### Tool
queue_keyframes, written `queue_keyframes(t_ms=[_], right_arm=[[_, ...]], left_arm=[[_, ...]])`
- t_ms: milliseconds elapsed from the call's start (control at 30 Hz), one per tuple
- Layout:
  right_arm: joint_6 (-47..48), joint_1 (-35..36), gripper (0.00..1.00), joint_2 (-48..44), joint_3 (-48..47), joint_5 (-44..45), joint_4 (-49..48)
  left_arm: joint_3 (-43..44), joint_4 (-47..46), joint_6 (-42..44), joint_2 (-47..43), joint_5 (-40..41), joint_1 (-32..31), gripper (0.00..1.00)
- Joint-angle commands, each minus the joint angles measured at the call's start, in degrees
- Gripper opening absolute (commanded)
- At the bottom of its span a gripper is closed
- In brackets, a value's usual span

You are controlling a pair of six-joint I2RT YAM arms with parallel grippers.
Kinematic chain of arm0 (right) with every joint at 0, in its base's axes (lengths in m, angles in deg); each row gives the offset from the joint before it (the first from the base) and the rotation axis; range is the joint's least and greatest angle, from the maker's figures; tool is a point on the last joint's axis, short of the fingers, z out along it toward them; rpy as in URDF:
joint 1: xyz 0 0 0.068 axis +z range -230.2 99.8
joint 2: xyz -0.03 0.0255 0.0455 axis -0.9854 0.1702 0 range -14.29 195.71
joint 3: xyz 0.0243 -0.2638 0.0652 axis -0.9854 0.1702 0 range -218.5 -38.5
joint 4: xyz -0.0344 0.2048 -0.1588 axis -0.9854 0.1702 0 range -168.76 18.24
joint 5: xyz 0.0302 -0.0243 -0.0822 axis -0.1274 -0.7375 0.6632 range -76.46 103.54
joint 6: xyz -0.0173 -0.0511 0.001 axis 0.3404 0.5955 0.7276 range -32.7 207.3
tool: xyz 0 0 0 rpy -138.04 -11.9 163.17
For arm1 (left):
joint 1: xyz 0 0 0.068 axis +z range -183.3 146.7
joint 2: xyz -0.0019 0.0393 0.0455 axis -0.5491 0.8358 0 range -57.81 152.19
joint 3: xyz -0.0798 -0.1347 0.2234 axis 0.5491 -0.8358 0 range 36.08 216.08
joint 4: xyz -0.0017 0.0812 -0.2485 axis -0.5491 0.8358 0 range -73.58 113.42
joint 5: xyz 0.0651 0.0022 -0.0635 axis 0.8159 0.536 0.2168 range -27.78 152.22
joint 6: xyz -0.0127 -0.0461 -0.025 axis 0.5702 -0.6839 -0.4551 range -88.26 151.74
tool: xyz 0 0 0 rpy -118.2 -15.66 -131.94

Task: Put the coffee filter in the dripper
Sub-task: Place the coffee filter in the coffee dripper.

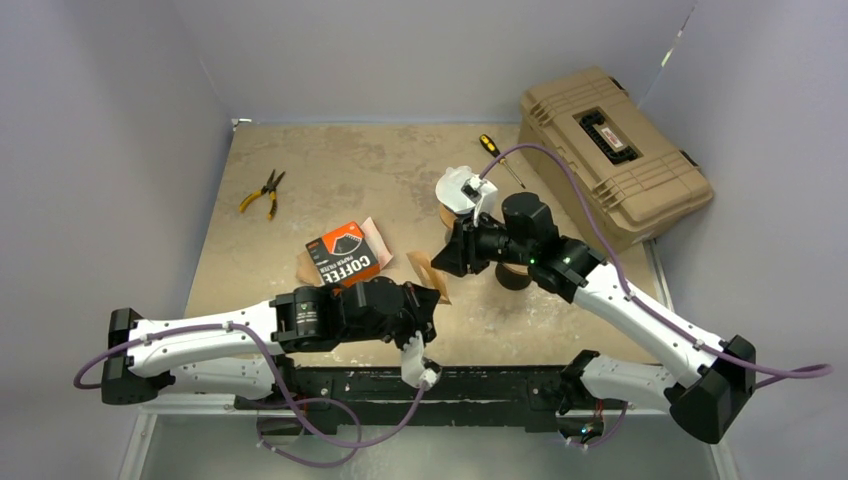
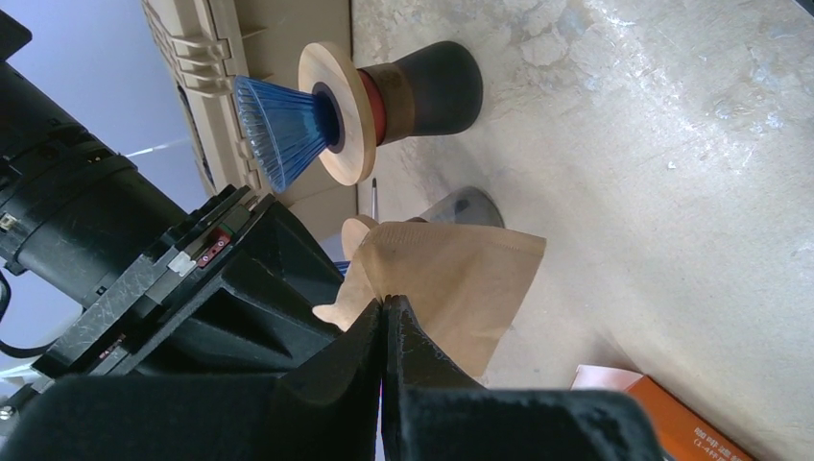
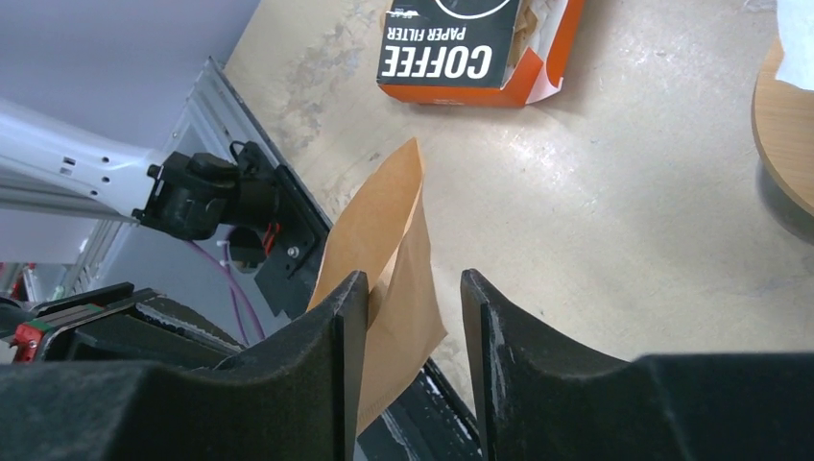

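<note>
My left gripper (image 1: 430, 300) (image 2: 387, 303) is shut on the lower edge of a brown paper coffee filter (image 1: 425, 270) (image 2: 461, 279), held well above the table. My right gripper (image 1: 447, 258) (image 3: 415, 288) faces it from the other side. Its jaws straddle the filter (image 3: 384, 250), with the paper against one finger and a gap to the other. The dripper (image 2: 283, 130) (image 1: 462, 190) is a ribbed blue cone in a wooden ring on a dark stand, behind the right gripper. Only the ring's edge (image 3: 782, 125) shows in the right wrist view.
An opened orange and black coffee filter box (image 1: 340, 255) (image 3: 461, 48) lies left of the filter. A tan tool case (image 1: 615, 150) sits at the back right, a screwdriver (image 1: 498, 155) beside it, and yellow pliers (image 1: 263, 192) at the back left.
</note>
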Motion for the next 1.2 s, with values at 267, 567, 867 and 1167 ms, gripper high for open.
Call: queue_keyframes(t_ms=[267, 567, 867, 1167], right_arm=[[4.75, 1.64, 0.5, 3.18, -4.16, -1.48, 3.49], [5.07, 1.83, 0.0, 2.04, -4.62, -1.64, 3.28], [2.42, 1.88, 0.0, -2.28, -3.75, -3.07, 0.71], [2.63, 1.84, 0.41, -0.55, -4.77, -2.55, 1.09]], left_arm=[[1.84, 1.32, 1.33, 2.1, 2.7, -1.3, 0.0], [1.84, 2.45, 0.85, 1.9, 3.81, -1.93, 0.0], [1.69, 2.39, -0.18, 1.93, 5.19, -2.11, 0.0], [1.64, 2.56, 0.02, 2.17, 6.27, -2.39, 0.0]])
